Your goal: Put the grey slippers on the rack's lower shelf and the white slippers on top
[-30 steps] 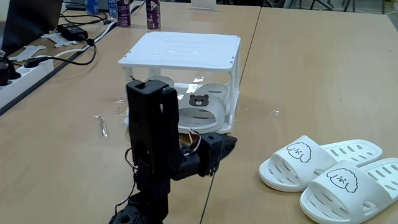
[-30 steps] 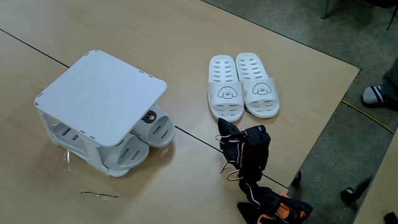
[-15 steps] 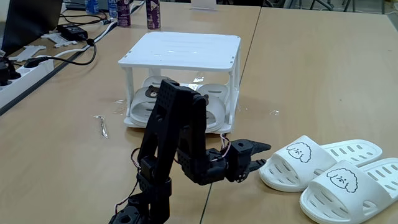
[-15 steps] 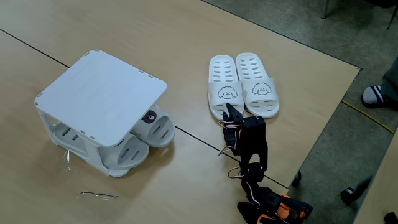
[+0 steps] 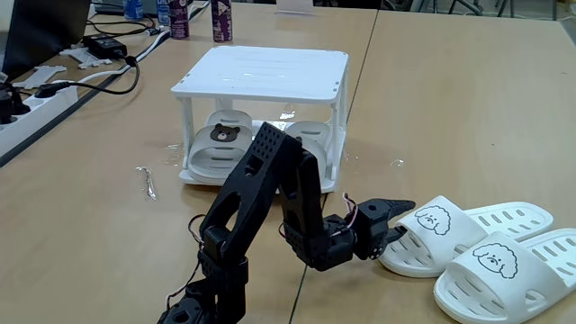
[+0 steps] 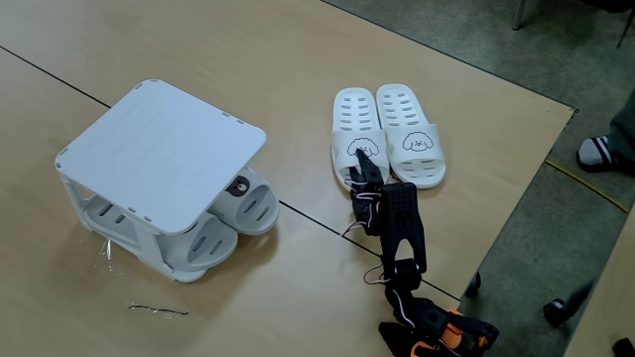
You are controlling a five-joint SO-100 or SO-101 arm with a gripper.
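Gripper (image 5: 403,219): you're slightly parted, holding nothing, at the toe of the nearer of the white slippers (image 6: 360,151).
Axis: its length runs away from you.

Rack: we see the rack (image 5: 261,76) (image 6: 164,149) on the table (image 5: 450,99) (image 6: 298,59), behind the arm in one fixed view, left of it in the other.
Lower shelf: the grey slippers (image 5: 220,144) (image 6: 233,203) lie side by side on it, under the top tier.
White slippers: the white slippers (image 5: 477,243) (image 6: 387,134) lie side by side on the table, well right of the rack.
Gripper: the gripper (image 5: 400,219) (image 6: 359,164) is at the nearer white slipper's toe end.
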